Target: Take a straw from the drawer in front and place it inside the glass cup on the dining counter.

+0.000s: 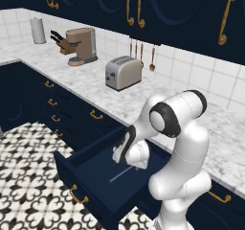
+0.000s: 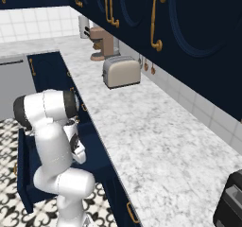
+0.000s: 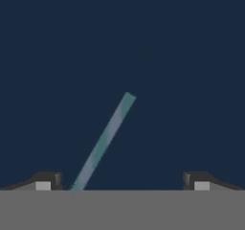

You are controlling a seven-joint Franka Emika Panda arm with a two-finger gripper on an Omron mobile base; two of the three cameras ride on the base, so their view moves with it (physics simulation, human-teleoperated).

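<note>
The navy drawer (image 1: 88, 188) stands pulled out below the marble worktop, its brass handle facing the floor side. On its dark blue bottom lies the straw (image 1: 123, 174), a thin pale stick. My gripper (image 1: 128, 161) hangs inside the drawer just above the straw, jaws wide open and empty. In the hand view the straw (image 3: 103, 143) runs slanted from the left fingertip (image 3: 45, 182) up toward the middle, and the gripper (image 3: 122, 183) straddles its near end. From the right base view my arm covers most of the drawer (image 2: 26, 174). The glass cup and the dining counter are out of view.
On the marble worktop (image 1: 158, 99) behind the drawer stand a toaster (image 1: 123, 72), a coffee machine (image 1: 82, 45), a knife block (image 1: 64, 44) and a paper roll (image 1: 38, 30). Navy wall cabinets hang above. A black appliance (image 2: 229, 202) sits at the near right.
</note>
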